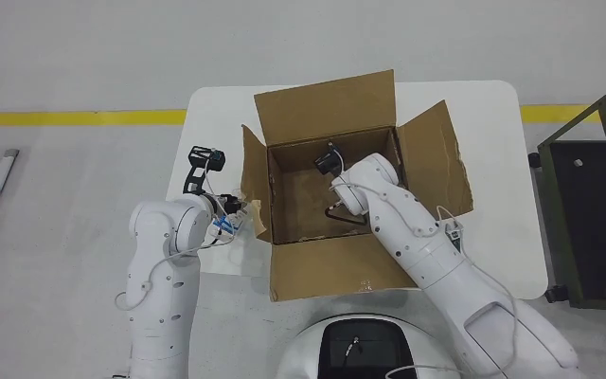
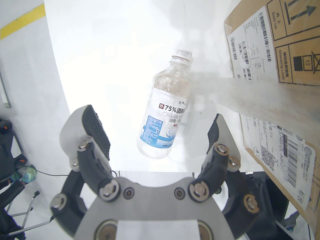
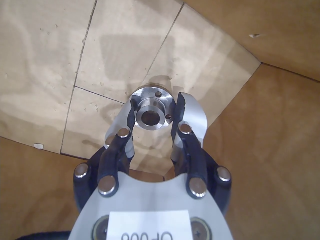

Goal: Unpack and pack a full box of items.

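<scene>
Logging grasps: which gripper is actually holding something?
Neither yet: the right gripper, down inside the box, is still closing on the metal hub; the left gripper stands open over the bottle, gripping nothing.

I see a brown cardboard box (image 1: 327,104), a clear bottle (image 2: 163,111) with white cap and blue-and-white label, a shiny silver flange (image 3: 151,112), the white table (image 1: 218,114), a yellow floor stripe (image 1: 85,117).

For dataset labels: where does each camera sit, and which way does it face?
Top view: above the arms, looking down on table and box; both arms show.
Left wrist view: over the table, facing a lying bottle; open jaws show.
Right wrist view: inside the box, facing its floor; jaws closing on a metal hub.
Shared: all show the box.
</scene>
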Motion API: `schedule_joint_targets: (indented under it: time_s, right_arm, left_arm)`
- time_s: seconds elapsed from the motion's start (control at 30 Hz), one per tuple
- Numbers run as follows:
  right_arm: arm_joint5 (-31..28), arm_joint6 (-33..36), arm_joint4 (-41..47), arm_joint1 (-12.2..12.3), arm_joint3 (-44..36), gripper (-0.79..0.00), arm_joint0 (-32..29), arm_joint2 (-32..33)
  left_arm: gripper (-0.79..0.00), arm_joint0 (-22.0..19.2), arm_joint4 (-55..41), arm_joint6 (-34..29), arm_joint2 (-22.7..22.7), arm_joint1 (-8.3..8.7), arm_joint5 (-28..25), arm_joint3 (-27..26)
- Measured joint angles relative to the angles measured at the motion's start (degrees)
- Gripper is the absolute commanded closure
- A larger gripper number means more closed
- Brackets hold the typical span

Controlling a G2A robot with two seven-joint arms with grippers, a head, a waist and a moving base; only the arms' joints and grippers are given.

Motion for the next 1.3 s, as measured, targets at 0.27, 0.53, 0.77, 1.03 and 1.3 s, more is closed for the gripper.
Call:
schedule_joint_targets:
  time_s: [0.27,0.53,0.77,1.03,1.3]
  right_arm:
    - [0.22,-0.49,0.55,0.00,-0.84,0.000,-0.05,0.95]
    - [-2.10,-0.91,6.11,0.58,-6.90,0.000,-2.08,4.92]
    - [-3.88,-2.32,12.15,1.25,-13.63,0.000,-4.58,8.98]
    - [-10.32,-9.89,28.03,2.73,-28.02,0.000,-11.85,18.69]
    - [-17.71,-13.61,51.99,3.94,-32.34,0.000,-18.20,27.16]
  left_arm:
    - [-0.785,0.00,0.00,0.00,0.00,0.00,0.00,0.00]
    - [-0.785,0.00,0.00,0.00,0.00,0.00,0.00,0.00]
    - [-0.785,0.00,0.00,0.00,0.00,0.00,0.00,0.00]
    - [-0.785,0.00,0.00,0.00,0.00,0.00,0.00,0.00]
    - [-0.785,0.00,0.00,0.00,0.00,0.00,0.00,0.00]
